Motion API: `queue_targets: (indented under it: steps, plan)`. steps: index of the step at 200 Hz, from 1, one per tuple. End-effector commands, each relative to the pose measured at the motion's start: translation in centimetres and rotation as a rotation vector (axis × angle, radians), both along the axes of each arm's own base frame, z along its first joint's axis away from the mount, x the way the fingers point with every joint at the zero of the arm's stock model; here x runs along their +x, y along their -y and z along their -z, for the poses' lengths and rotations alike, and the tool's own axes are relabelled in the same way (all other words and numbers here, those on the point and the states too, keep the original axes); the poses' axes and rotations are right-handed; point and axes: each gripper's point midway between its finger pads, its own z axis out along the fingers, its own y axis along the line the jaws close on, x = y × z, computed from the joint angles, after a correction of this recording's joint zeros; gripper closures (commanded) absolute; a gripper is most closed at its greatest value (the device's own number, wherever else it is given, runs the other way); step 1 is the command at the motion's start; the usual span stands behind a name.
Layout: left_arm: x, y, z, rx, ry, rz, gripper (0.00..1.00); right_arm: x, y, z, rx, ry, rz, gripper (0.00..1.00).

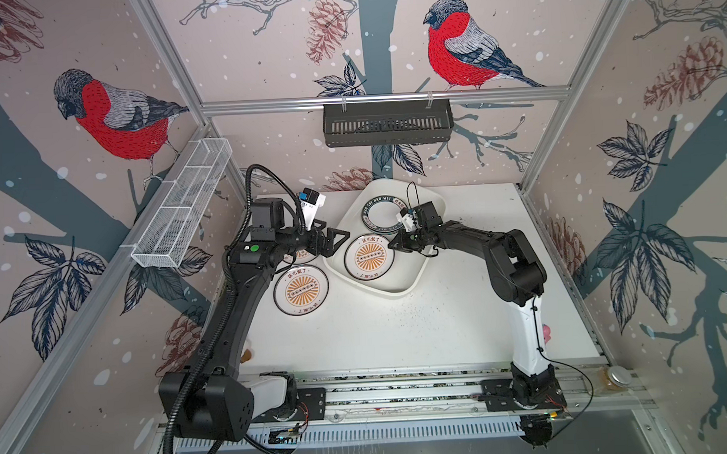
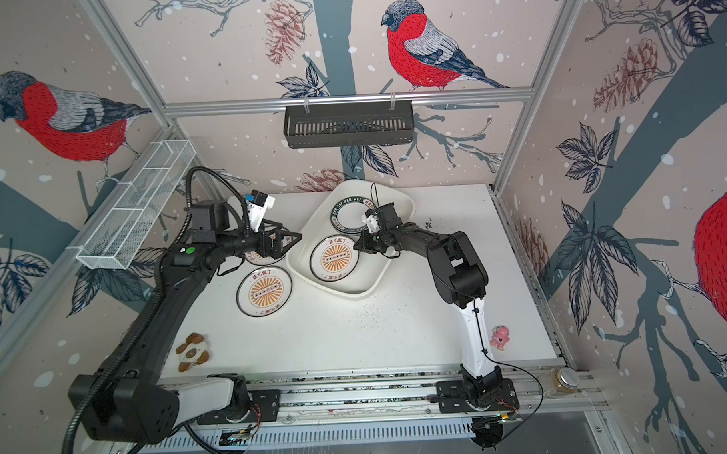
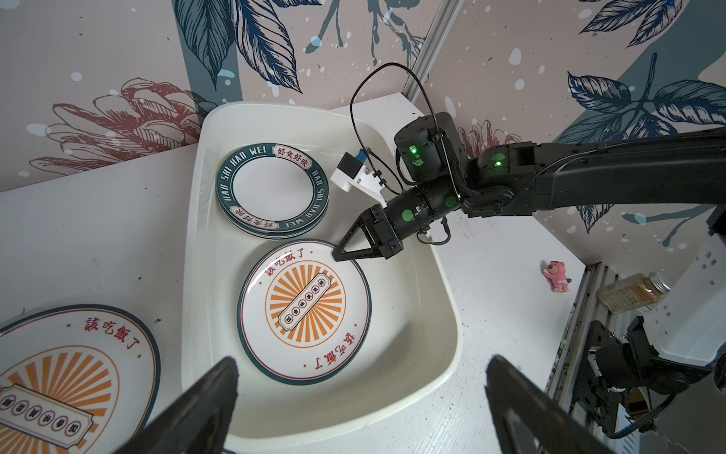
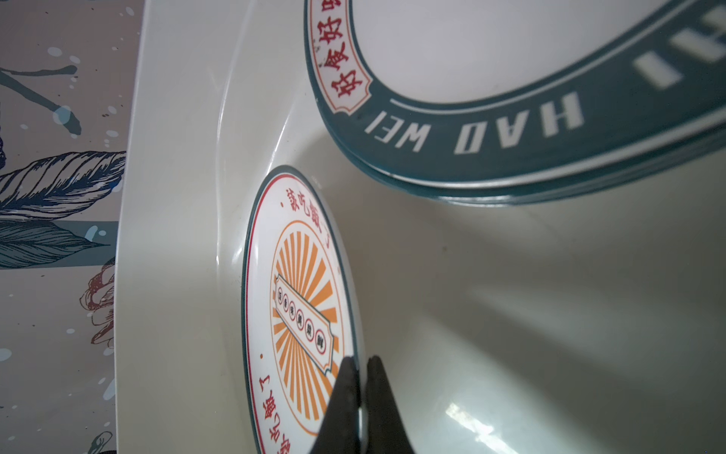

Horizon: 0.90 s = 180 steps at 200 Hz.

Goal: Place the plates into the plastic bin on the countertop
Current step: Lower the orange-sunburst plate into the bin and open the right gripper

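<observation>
The white plastic bin (image 1: 391, 294) (image 3: 451, 314) sits at the back of the countertop (image 1: 378, 331). Inside it lie a stack of green-band plates (image 1: 380, 217) (image 3: 271, 188) and a sunburst plate (image 1: 369, 257) (image 3: 304, 310) (image 4: 298, 283). My right gripper (image 1: 391, 245) (image 3: 338, 255) (image 4: 360, 363) is shut on that sunburst plate's rim. A second sunburst plate (image 1: 301, 289) (image 3: 66, 385) rests on the countertop left of the bin. Another plate (image 2: 255, 259) is mostly hidden under my left arm. My left gripper (image 1: 339, 241) (image 3: 363, 361) hovers open and empty by the bin's left corner.
A black slatted basket (image 1: 385, 125) hangs on the back rail and a white wire-mesh basket (image 1: 182, 205) on the left rail. A brown-and-white toy (image 2: 193, 352) lies front left, a pink toy (image 2: 500, 336) front right, and a jar (image 2: 565, 381) on the front rail.
</observation>
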Motion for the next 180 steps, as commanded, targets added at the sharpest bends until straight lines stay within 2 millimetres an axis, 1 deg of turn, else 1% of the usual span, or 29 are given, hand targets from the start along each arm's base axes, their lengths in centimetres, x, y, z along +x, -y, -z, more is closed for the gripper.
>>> queue_targets:
  steps: [1, 26, 60, 135, 180]
  plan:
    - [0.3, 0.2, -0.7, -0.016, 0.028, 0.015, 0.03, -0.1, 0.3, 0.7, -0.023, -0.013, -0.012, 0.94]
    - [0.4, 0.1, -0.3, -0.023, 0.019, 0.009, 0.03, -0.2, 0.3, 1.0, -0.031, -0.019, -0.017, 0.93]
    - [1.0, -0.1, 0.8, -0.032, -0.006, -0.017, 0.03, 0.0, 0.5, 1.4, -0.048, -0.024, -0.023, 0.91]
    - [1.4, -0.2, 1.1, -0.036, -0.016, -0.039, 0.03, 0.2, 0.5, 2.1, -0.065, -0.041, -0.035, 0.88]
    - [1.9, -1.0, 2.5, 0.006, -0.024, -0.086, 0.03, 0.4, 0.4, 2.4, -0.072, -0.049, -0.037, 0.85]
